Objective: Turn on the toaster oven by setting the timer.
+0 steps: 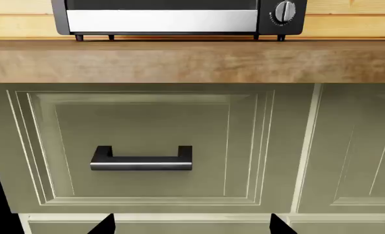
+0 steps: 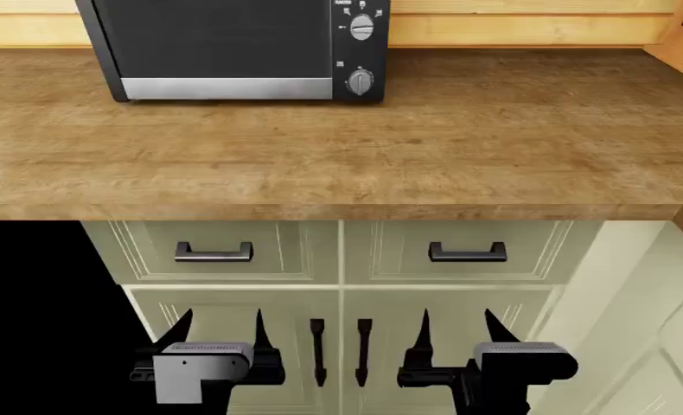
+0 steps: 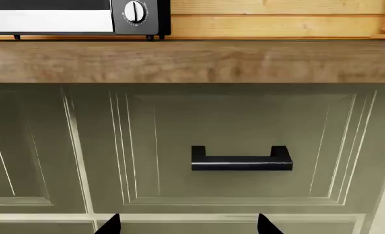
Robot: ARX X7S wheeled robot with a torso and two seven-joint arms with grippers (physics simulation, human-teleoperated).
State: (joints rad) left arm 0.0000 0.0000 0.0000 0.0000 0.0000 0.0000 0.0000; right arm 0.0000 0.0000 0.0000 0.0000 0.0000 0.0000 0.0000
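Knob work ahead: the timer [image 2: 360, 82], a small stiff dial low on the toaster oven [image 2: 220, 43] at the counter's [image 2: 434, 147] back, wants pinching across its silver bar, while left gripper [image 2: 218, 333] and right gripper [image 2: 459, 333] hang spread, empty, by the cabinet doors.

A: head view sits high, tilted down over the countertop [image 2: 434, 147]; toaster oven [image 2: 220, 47] at the far edge, drawers below, both grippers low in frame.

B: left wrist view sits low, facing the cabinet front head-on; close on the left drawer handle [image 1: 141, 159]; oven's bottom strip and lowest knob [image 1: 284, 11] up top.

A: right wrist view same height, same facing; close on the right drawer handle [image 3: 241, 159].

B: overlap; all three catch the counter edge and that lowest knob.
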